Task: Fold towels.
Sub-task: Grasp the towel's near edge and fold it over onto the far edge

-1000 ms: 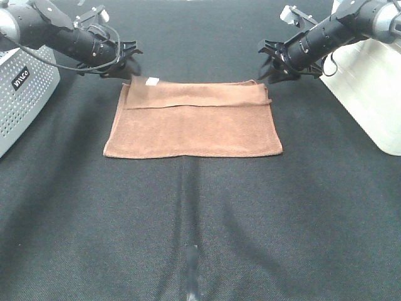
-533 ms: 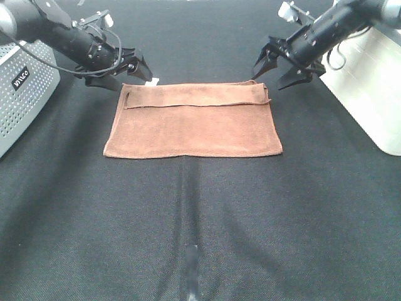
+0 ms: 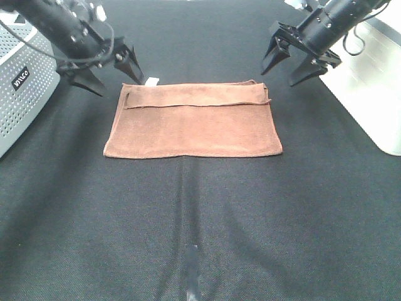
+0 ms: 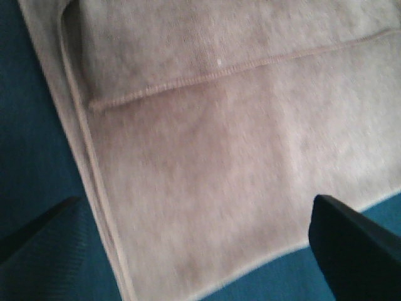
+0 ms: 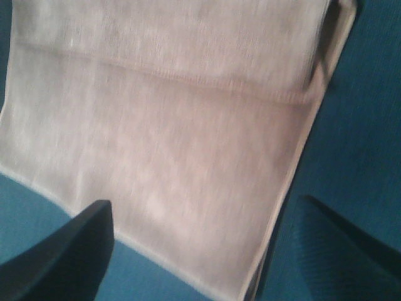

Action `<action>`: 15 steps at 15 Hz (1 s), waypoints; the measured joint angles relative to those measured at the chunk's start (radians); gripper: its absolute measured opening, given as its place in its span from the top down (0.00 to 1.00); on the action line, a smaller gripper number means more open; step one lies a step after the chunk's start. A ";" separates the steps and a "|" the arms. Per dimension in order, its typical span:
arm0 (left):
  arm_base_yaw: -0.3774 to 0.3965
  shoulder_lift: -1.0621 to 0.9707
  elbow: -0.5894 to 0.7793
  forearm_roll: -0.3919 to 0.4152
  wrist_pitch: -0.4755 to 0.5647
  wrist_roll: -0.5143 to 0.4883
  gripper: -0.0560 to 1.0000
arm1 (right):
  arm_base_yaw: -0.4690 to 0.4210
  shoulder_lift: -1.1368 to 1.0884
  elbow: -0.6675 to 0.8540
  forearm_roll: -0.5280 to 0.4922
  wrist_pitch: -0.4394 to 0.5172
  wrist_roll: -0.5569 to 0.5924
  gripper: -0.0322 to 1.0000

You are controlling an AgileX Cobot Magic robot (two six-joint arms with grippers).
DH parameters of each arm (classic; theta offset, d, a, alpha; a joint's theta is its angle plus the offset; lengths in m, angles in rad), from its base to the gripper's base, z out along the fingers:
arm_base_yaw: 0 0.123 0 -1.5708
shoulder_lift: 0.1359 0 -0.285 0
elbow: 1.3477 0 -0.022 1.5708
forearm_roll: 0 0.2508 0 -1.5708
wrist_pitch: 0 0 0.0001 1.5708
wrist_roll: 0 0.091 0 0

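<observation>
Lifted clear of the towel's (image 3: 194,125) far corners, the left tool (image 3: 122,88) and right tool (image 3: 277,79) hang spread wide, empty. The towel lies folded flat on the tabletop (image 3: 200,219), toward its far middle.

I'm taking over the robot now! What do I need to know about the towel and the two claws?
Towel: flat on the black table, with a folded layer on top; its hem runs across near the far edge.
Left gripper: open, holding nothing, just off the far left corner by the white tag.
Right gripper: open, holding nothing, just off the far right corner.
Done: at least one fold.
Left: probably another fold, side to side.
</observation>
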 joint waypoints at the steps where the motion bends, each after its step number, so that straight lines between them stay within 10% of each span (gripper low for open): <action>1: -0.001 -0.054 0.107 0.010 -0.006 -0.005 0.10 | 0.000 -0.056 0.103 -0.003 -0.001 -0.006 0.25; 7: -0.002 -0.251 0.644 -0.005 -0.338 -0.006 0.10 | 0.000 -0.208 0.516 0.002 -0.171 -0.017 0.25; 15: -0.037 -0.193 0.692 -0.054 -0.457 0.015 0.10 | 0.000 -0.179 0.607 0.027 -0.350 -0.040 0.25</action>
